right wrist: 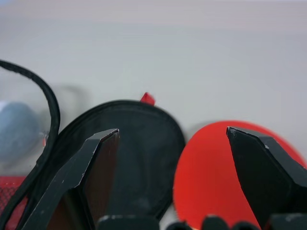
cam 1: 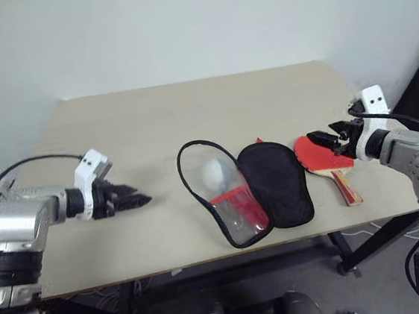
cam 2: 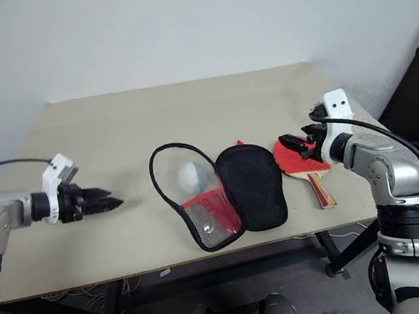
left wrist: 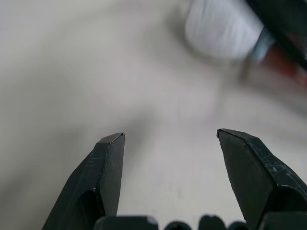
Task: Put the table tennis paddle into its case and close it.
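No readable text, label, brand, number or sign appears anywhere. The case (cam 1: 247, 190), lying open on the table (cam 1: 148, 141), shows no legible lettering, and the table tennis paddle (cam 1: 322, 158) bears no legible print.

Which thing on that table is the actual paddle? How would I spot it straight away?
Look at the light wooden table, then at its side by the robot's right gripper. The table tennis paddle lies flat there, just beside the opened case. Its round red blade and short wooden handle set it apart from the case, which shows black lining and a clear panel over a white ball.
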You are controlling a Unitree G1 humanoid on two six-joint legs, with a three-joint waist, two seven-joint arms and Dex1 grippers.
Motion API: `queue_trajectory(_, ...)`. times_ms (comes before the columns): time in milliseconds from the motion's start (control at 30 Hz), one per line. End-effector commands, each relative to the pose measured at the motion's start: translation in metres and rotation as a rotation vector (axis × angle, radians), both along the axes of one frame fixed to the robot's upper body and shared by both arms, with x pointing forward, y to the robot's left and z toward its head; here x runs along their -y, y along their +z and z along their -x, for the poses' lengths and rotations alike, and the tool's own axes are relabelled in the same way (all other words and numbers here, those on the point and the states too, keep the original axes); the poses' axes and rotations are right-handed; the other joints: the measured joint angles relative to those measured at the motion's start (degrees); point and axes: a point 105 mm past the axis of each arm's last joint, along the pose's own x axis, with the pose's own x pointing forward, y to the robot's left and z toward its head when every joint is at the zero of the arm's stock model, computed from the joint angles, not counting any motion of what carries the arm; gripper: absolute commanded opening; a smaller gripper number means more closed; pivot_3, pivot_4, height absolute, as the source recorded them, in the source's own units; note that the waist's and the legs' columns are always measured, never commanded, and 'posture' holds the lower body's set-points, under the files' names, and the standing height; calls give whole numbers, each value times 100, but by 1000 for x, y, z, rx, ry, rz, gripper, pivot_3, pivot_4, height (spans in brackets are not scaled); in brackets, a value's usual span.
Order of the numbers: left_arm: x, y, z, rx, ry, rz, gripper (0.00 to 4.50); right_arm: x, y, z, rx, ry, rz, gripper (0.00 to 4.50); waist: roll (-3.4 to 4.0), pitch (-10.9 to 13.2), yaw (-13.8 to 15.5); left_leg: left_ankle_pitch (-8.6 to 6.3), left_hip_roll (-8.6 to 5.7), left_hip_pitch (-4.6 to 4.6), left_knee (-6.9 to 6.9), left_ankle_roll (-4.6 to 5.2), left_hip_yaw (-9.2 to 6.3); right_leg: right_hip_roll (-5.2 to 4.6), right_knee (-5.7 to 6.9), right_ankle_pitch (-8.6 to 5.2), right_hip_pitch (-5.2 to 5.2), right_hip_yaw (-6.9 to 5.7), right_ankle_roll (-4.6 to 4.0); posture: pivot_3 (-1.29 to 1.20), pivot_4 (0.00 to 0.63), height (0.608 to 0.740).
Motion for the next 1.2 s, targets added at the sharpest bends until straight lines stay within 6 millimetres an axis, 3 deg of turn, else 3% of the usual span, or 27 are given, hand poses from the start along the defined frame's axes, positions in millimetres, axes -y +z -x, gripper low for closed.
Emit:
queue_trajectory(33,-3,14,6,43,-9,-10,3210,-8,18,-5,73,44,13,3862,-1,0,10,0,-1,0,0,0,0,-1,-1,1,2,-2,-1,0,0,724)
queue_trajectory(133,-11,3,12,14,37,1,3210,-5,12,-8,63,23,5,3862,-2,0,18,-1,7,1,0,-2,1,-7,-2,1,5,-5,-2,0,0,724)
queue_trajectory(333,2,15,23,22,16,72,3210,12,7,-7,41,-17,27,3862,-3,0,25,-1,7,0,-1,-2,0,-6,-2,2,1,-4,-3,0,0,724)
queue_trajectory(467,32,24,25,28,-78,127,3210,40,-1,-9,-26,-137,77,3862,-3,-1,48,-1,7,1,-1,-3,5,-8,-3,2,6,-5,-4,0,0,724)
queue_trajectory(700,73,21,14,62,-184,150,3210,63,-12,-7,-92,-227,114,3862,-3,-1,37,1,-4,4,-1,-4,14,-1,-3,3,8,-3,-5,0,0,724)
queue_trajectory(800,92,31,11,113,-264,163,3210,67,-17,-5,-114,-243,108,3862,-3,-1,38,2,-4,4,-1,-4,14,0,-3,4,11,-3,-4,0,0,724)
queue_trajectory(1200,118,28,6,164,-426,115,3210,93,-32,6,-228,-311,136,3862,-3,-1,39,3,-7,5,0,-3,12,-1,-6,3,13,-3,-4,0,0,724)
